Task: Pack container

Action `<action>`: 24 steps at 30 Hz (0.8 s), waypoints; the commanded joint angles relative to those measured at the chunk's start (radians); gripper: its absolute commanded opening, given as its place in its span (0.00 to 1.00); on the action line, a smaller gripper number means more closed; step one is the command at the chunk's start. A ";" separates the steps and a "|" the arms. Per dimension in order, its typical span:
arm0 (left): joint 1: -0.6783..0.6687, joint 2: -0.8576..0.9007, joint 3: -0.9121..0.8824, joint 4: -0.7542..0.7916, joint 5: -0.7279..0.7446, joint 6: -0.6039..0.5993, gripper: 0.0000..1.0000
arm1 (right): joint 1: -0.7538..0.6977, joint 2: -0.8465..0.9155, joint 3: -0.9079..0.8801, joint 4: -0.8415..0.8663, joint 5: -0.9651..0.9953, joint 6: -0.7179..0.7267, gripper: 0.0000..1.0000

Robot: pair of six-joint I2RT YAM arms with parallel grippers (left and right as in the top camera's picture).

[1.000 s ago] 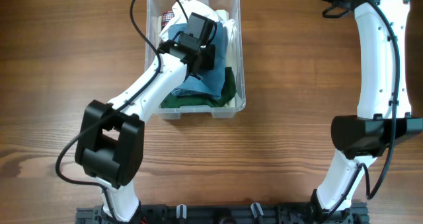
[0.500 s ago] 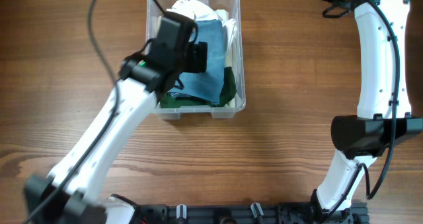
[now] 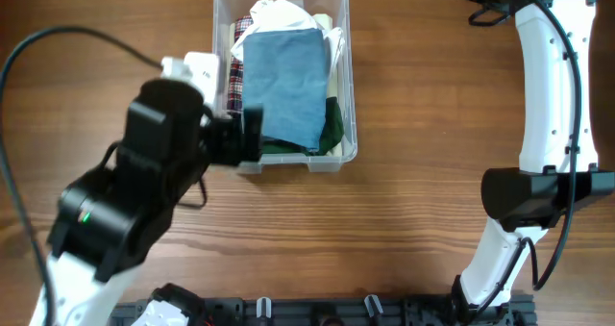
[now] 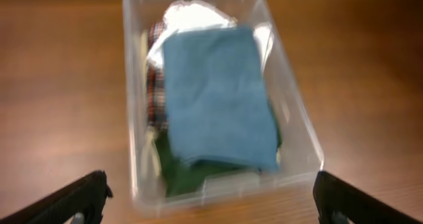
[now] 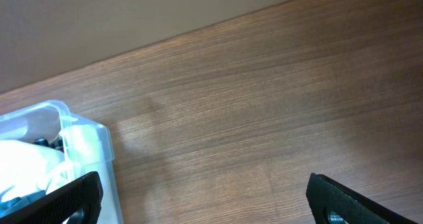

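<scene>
Container sits top centre overhead, blue cloth uppermost; right wrist view catches only its corner, lower left. Left gripper and right gripper both gape wide, holding nothing.

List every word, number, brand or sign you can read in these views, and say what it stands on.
No text can be read in any view.
Container: no label or lettering shows.
Blue cloth: plain, no print.
Checked cloth: pattern only, no letters.
Left arm and right arm: no legible markings.
The left wrist view is too blurred for small print.
</scene>
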 commanded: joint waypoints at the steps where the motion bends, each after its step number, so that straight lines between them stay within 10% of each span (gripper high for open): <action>1: 0.005 -0.060 0.002 -0.127 -0.020 0.006 1.00 | 0.007 0.010 -0.003 0.000 0.010 0.013 1.00; 12: 0.005 -0.211 -0.033 -0.251 -0.158 -0.081 1.00 | 0.007 0.010 -0.003 0.000 0.010 0.013 1.00; 24: 0.312 -0.469 -0.509 0.375 -0.001 0.014 1.00 | 0.007 0.010 -0.003 0.000 0.010 0.012 1.00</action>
